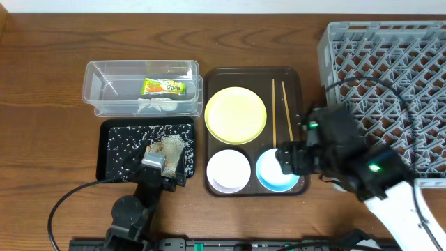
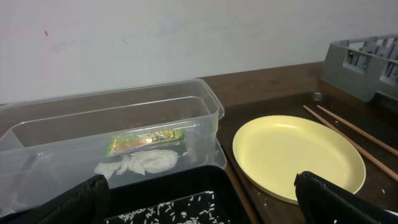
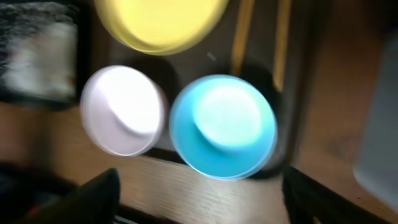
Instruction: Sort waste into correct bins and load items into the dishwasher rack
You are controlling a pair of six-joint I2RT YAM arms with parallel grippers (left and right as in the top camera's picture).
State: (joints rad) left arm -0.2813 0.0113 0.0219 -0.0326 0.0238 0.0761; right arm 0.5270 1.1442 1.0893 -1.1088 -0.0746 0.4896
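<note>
The light-blue bowl [image 3: 224,124] and the white bowl [image 3: 124,109] sit side by side on the brown serving tray [image 1: 289,80]. My right gripper [image 1: 286,161] hangs open over the blue bowl [image 1: 270,174] with nothing between its fingers [image 3: 87,199]. The yellow-green plate [image 1: 236,115] and two chopsticks [image 1: 279,111] lie further back on that tray. My left gripper [image 1: 166,166] stands open over the black tray [image 1: 111,150], which holds scattered rice scraps [image 2: 180,208]. The clear tub [image 2: 124,118] contains the snack wrapper [image 2: 144,140] and the white tissue [image 2: 137,165].
The grey dishwasher rack [image 1: 390,84] fills the right side, close to my right arm. A cable loops over the rack's near corner. Bare wooden table runs along the back and the left.
</note>
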